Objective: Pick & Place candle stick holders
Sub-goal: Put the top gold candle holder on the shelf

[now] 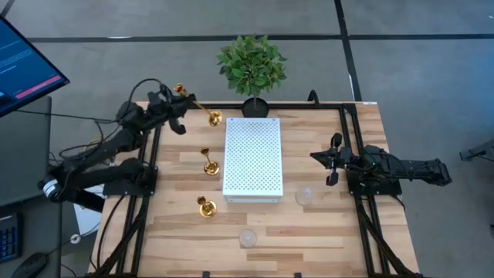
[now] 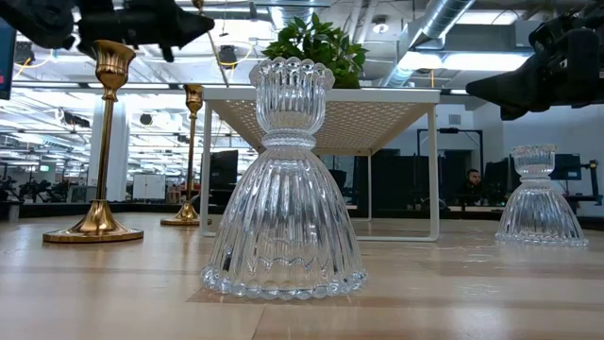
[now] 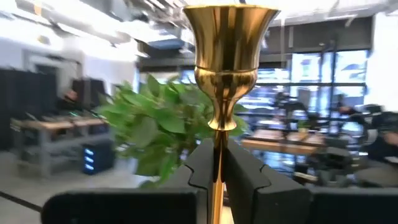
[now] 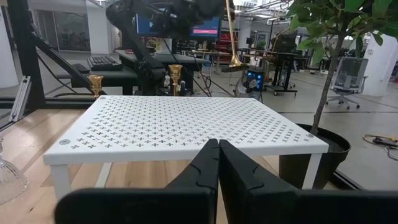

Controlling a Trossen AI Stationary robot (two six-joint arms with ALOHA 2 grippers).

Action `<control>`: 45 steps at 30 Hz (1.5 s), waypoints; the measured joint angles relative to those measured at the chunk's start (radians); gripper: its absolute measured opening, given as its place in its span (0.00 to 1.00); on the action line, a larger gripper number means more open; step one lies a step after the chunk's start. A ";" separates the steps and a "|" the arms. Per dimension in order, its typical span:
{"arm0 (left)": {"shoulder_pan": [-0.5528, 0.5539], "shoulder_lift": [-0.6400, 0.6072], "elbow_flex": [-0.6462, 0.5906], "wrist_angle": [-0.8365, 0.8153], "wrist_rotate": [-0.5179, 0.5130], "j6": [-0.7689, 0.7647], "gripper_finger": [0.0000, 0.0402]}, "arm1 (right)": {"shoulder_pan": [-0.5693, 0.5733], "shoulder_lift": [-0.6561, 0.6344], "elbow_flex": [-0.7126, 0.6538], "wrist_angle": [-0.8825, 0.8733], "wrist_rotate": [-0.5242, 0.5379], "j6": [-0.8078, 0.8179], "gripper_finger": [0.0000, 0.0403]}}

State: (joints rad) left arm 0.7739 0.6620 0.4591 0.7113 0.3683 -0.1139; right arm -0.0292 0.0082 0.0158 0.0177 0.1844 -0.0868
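My left gripper [image 1: 184, 104] is shut on a tall gold candle stick holder [image 1: 197, 105], held in the air over the table's far left corner. In the left wrist view its cup [image 3: 230, 37] rises just past the fingers. Two shorter gold holders [image 1: 209, 162] [image 1: 206, 206] stand on their round bases left of the white perforated stand [image 1: 253, 158]. One clear glass holder [image 1: 247, 238] stands near the front edge, and another [image 1: 305, 197] sits right of the stand. My right gripper [image 4: 217, 155] waits shut at the table's right side. My left gripper pinches the holder's thin stem [image 3: 216, 140] just below the cup, between its two fingers. The fingers lie across the stem. The holder stays roughly upright, cup on top, and its round base [image 4: 236, 61] hangs clear of the table.
A green potted plant [image 1: 252, 69] stands at the far edge, just behind the white stand and close to the lifted holder. A monitor [image 1: 23, 66] sits off the table's left. Bare wood shows in front of the stand and along the right half.
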 joint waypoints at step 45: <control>-0.349 0.456 0.322 -0.140 -0.212 0.180 0.06 | 0.000 0.000 0.000 0.000 0.000 -0.002 0.00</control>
State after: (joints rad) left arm 0.4248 1.1175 0.7807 0.5716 0.1566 0.0658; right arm -0.0288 0.0079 0.0158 0.0177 0.1844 -0.0887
